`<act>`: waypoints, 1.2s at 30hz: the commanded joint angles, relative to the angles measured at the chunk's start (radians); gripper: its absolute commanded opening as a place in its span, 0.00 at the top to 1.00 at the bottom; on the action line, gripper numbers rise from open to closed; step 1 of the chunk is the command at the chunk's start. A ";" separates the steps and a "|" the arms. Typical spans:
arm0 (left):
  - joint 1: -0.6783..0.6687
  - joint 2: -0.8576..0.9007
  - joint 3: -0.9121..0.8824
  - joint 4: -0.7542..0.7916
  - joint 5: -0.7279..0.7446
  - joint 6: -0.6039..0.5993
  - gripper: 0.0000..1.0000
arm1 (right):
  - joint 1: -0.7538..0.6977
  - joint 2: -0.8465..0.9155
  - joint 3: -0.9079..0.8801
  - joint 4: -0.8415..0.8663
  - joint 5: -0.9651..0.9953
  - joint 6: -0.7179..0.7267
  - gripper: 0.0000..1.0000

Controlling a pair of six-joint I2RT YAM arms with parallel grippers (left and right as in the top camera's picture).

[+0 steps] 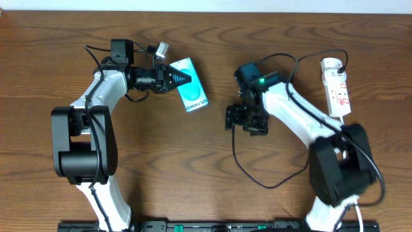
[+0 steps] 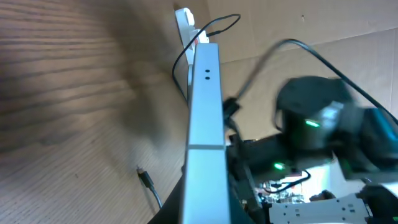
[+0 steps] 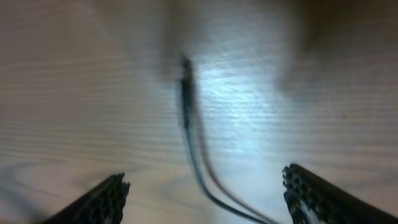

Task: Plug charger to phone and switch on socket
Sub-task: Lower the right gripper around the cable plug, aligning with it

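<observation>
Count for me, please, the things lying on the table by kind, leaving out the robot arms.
charger cable: 1
power strip: 1
Total: 2

Robotics lab setup: left arm and right arm, white with black joints, stand at near edge of wood-grain table; black mounting rail runs along that edge.

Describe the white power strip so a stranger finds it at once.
Start at the right side of the table, beside the right arm. The socket lies there, a narrow white strip lying flat; unlike the white arm, it bears red marks.
</observation>
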 commanded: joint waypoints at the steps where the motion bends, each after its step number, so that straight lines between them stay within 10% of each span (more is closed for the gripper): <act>1: 0.002 -0.007 0.002 0.003 0.047 -0.001 0.92 | -0.016 0.124 0.079 -0.069 -0.032 -0.048 0.19; 36: 0.002 -0.007 0.002 0.002 0.047 -0.001 0.93 | 0.063 0.203 0.175 -0.045 0.096 0.042 0.37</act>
